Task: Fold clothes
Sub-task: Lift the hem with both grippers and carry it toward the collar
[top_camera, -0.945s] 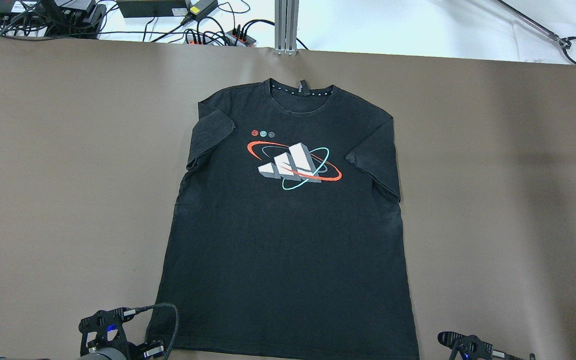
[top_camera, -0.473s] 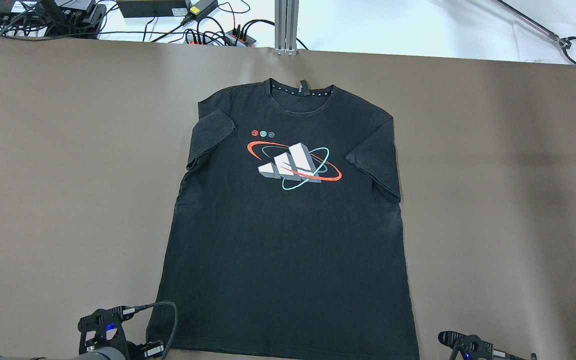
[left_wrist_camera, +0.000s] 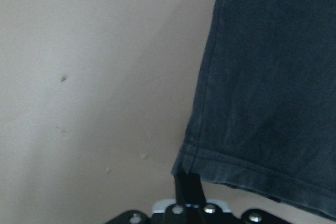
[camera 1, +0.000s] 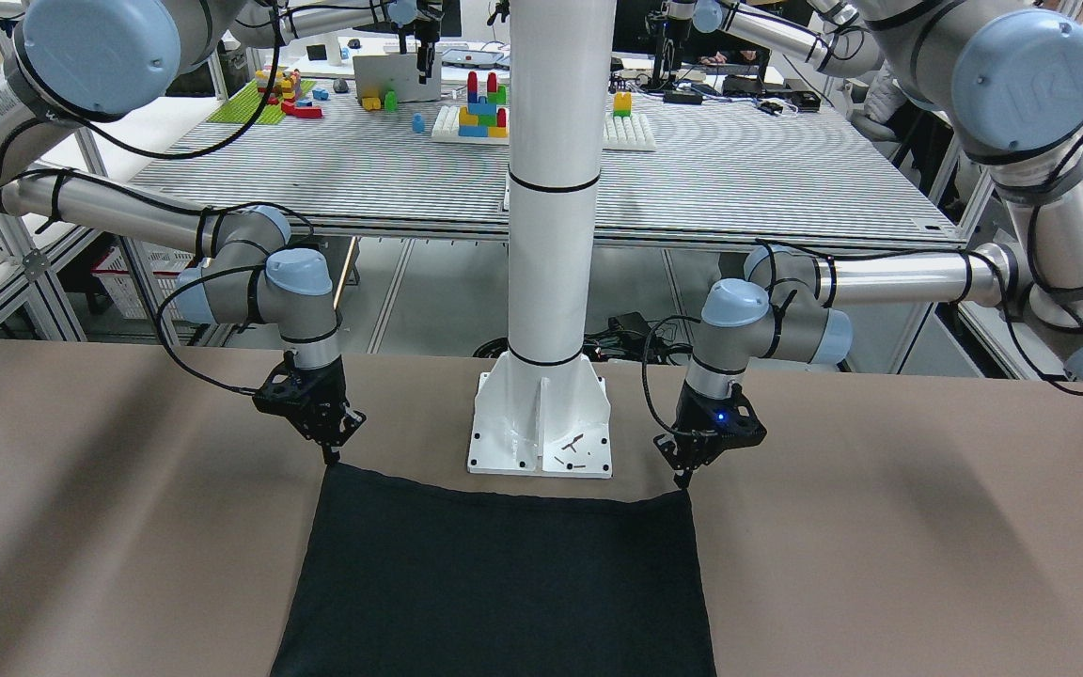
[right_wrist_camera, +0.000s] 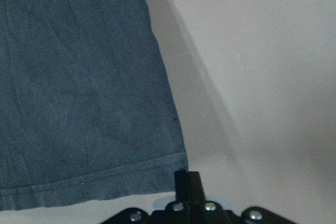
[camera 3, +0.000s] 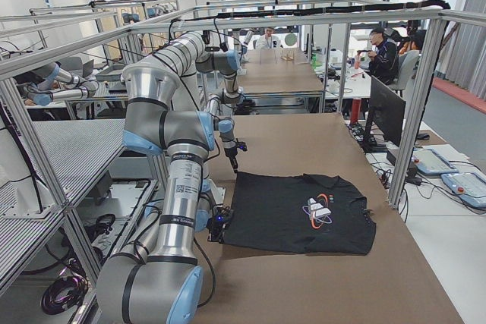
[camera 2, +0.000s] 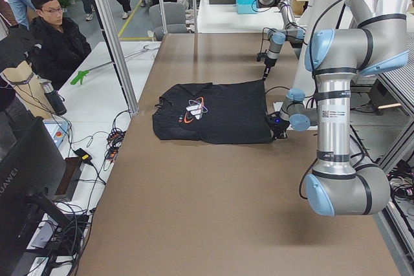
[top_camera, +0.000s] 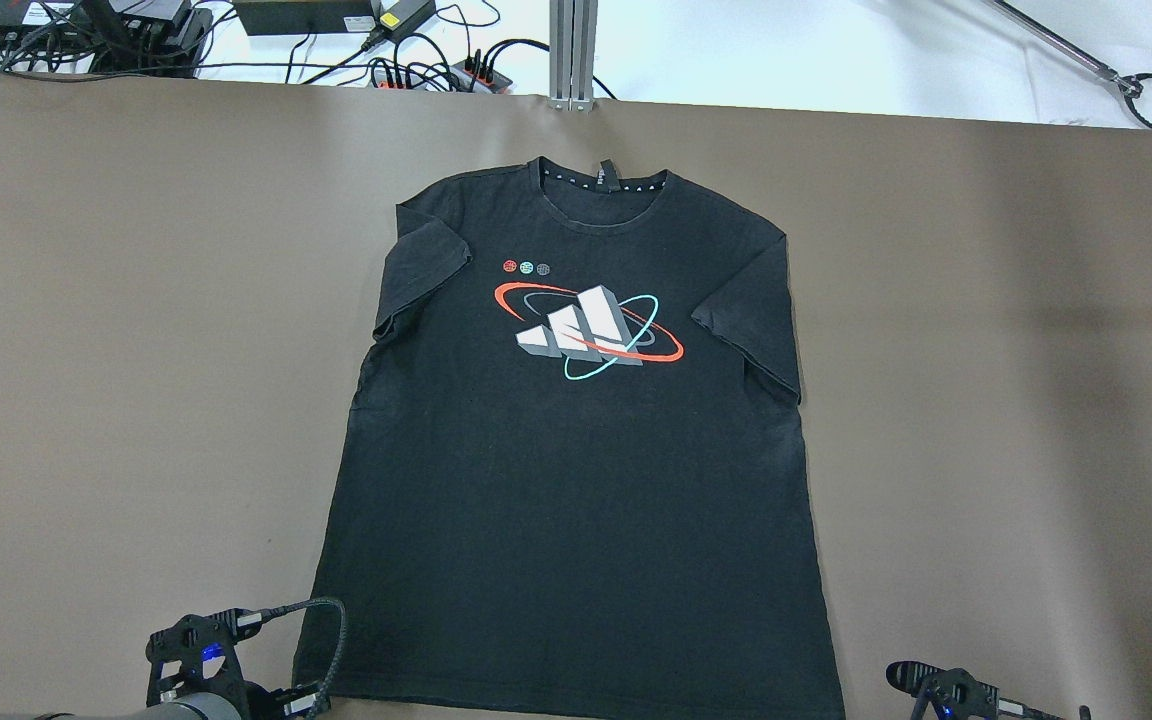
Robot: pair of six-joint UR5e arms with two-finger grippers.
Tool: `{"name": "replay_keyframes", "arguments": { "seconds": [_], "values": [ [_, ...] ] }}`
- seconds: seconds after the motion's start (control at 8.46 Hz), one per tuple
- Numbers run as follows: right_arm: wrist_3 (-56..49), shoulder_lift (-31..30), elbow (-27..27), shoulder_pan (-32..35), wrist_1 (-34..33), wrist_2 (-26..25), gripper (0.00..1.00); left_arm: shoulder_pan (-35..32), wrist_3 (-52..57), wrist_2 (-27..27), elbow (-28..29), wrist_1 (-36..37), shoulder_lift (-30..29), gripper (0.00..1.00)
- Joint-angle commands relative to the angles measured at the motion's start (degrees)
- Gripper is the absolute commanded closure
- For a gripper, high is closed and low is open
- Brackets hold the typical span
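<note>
A black T-shirt lies flat and front up in the middle of the brown table, with its collar toward the far edge and its hem toward the robot. Its chest print shows 3 slanted white-grey bars crossed by an orange ring and a teal ring, with 3 small dots above. No wording can be read there or on the black neck label. The left gripper and right gripper each stand tip-down at 1 hem corner, fingers pressed together. They pinch the cloth. A monitor beside the table reads HUAWEI.
</note>
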Motion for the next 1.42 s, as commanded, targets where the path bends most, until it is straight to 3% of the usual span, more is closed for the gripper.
{"name": "replay_keyframes", "arguments": {
  "seconds": [0.0, 0.12, 0.35, 0.59, 0.71, 1.06, 1.3],
  "values": [
    [0.0, -1.1, 3.4, 0.4, -0.2, 0.8, 1.00, 0.0, 0.0, -0.1, -5.8, 2.3, -0.3, 1.00],
    [-0.3, 0.0, 3.4, 1.9, -0.3, 1.3, 1.00, -0.6, 0.1, -0.1, -6.0, 4.0, -2.3, 1.00],
    [-6.6, 6.3, 2.2, 11.6, -2.9, 9.9, 1.00, -6.9, 8.4, -0.7, -2.7, 5.6, -8.4, 1.00],
    [-15.8, 17.4, -1.1, 25.8, -14.2, 20.6, 1.00, -12.8, 13.5, -2.3, -0.1, 5.5, -9.5, 1.00],
    [-19.9, 22.1, -4.1, 30.5, -18.6, 23.0, 1.00, -15.8, 16.1, -3.4, 0.1, 5.5, -9.6, 1.00],
    [-29.8, 25.6, -6.3, 40.7, -24.6, 25.0, 1.00, -28.2, 25.1, -10.6, 5.9, 5.5, -14.6, 1.00],
    [-33.5, 28.2, -10.3, 45.9, -24.8, 25.0, 1.00, -32.6, 25.9, -11.5, 10.3, 5.5, -19.2, 1.00]
  ]
}}
